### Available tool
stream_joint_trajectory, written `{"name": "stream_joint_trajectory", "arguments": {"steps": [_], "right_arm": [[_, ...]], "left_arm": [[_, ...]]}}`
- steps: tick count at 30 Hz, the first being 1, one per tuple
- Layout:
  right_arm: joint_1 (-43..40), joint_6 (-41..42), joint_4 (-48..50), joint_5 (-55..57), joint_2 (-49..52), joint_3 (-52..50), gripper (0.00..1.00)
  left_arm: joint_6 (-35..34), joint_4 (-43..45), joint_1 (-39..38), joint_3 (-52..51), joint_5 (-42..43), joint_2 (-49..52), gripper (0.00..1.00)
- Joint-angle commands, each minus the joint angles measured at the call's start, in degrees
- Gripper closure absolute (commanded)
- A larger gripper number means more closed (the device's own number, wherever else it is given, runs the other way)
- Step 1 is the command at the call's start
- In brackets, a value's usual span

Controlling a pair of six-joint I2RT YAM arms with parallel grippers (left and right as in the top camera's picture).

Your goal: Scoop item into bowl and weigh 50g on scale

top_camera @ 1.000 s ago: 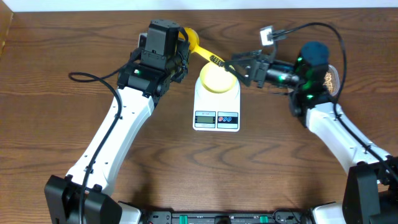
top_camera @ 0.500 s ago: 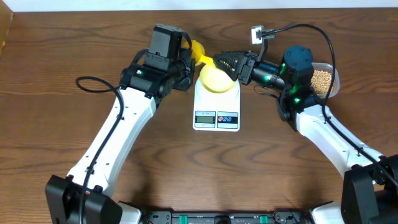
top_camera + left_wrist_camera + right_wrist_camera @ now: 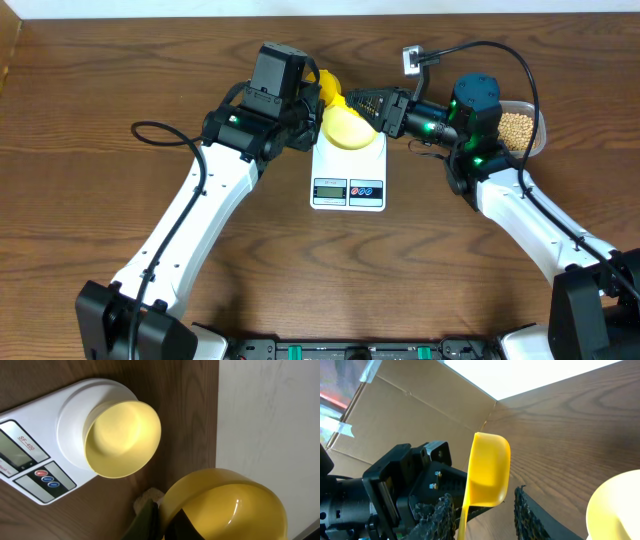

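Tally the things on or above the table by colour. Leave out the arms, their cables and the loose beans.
Yellow: 2, the bowl and the measuring spoon
White: 1, the scale
Clear: 1, the tub
Total: 4

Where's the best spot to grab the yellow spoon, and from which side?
Grab the yellow spoon by its thin flat handle, coming from the robot's right. The round cup is already pinched by its wall in the left pincer; the handle pokes out between the open fingers of the right pincer.
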Motion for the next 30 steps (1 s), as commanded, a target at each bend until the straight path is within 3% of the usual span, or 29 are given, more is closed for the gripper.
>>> {"name": "stream_joint_trajectory", "arguments": {"steps": [1, 18, 20, 24, 26, 27, 30], "right_arm": [[1.7, -0.2, -0.5, -0.8, -0.2, 0.9, 0.63], [2.5, -0.6, -0.9, -0.8, -0.2, 0.9, 0.71], [2.5, -0.6, -1.0, -0.8, -0.2, 0.9, 0.75], [2.5, -0.6, -1.5, -0.8, -0.2, 0.9, 0.99], [2.5, -0.6, -2.7, -0.7, -0.2, 0.9, 0.99], [2.5, -0.6, -3.5, -0.3, -0.2, 0.9, 0.99], [2.4, -1.1, -4.0, 0.2, -0.2, 0.9, 0.99]], "left_arm": [[3.7, -0.2, -0.2, 0.3, -0.8, 0.1, 0.92], [5.6, -0.2, -1.7, 0.3, -0.7, 0.3, 0.92], [5.6, -0.2, -1.7, 0.3, -0.7, 0.3, 0.92], [5.6, -0.2, -1.7, 0.3, -0.7, 0.3, 0.92], [5.6, -0.2, -1.7, 0.3, -0.7, 0.3, 0.91], [5.6, -0.2, -1.7, 0.3, -0.7, 0.3, 0.83], [5.6, -0.2, -1.6, 0.3, -0.7, 0.3, 0.45]]}}
